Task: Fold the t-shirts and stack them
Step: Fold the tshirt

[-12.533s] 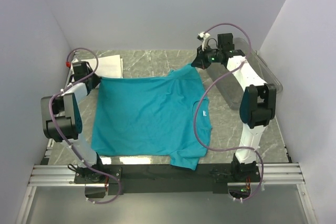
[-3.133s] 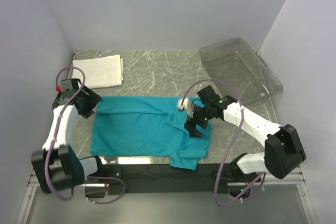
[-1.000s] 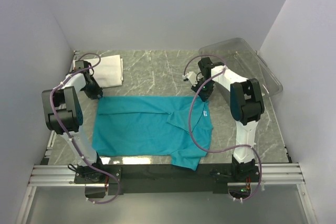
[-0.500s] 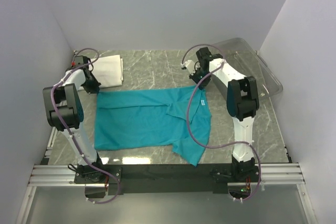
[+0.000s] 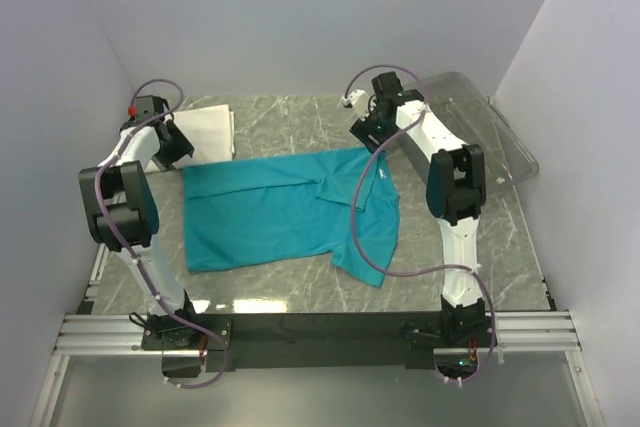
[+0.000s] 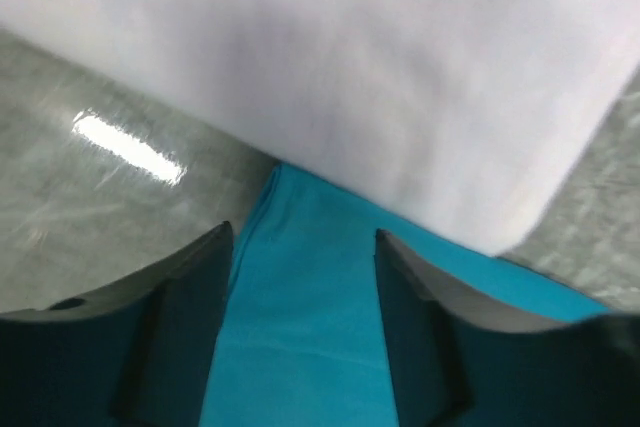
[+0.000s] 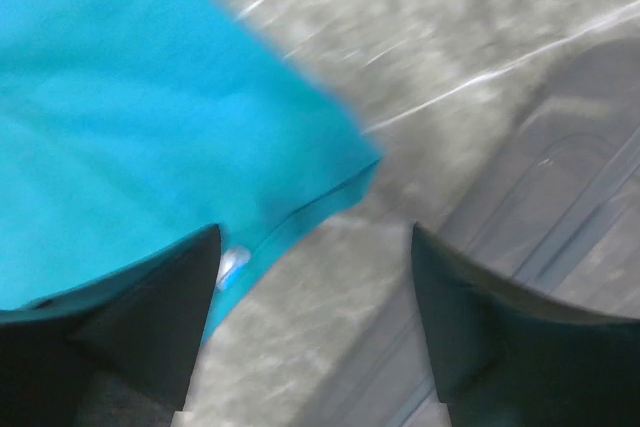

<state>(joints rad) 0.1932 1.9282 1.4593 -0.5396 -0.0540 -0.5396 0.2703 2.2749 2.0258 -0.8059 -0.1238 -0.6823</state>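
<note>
Pincer left [image 6: 302, 247], pincer right [image 7: 315, 247] — gaping, empty

Soft, even light fills the sharp overhead view; both wrist views smear with motion blur, a glare streak crossing the table [image 6: 60, 227] beside the teal t-shirt [image 6: 300, 327].

Nothing legible — white neck label [image 7: 232, 265] on the teal t-shirt [image 5: 280, 217] is blurred.
</note>
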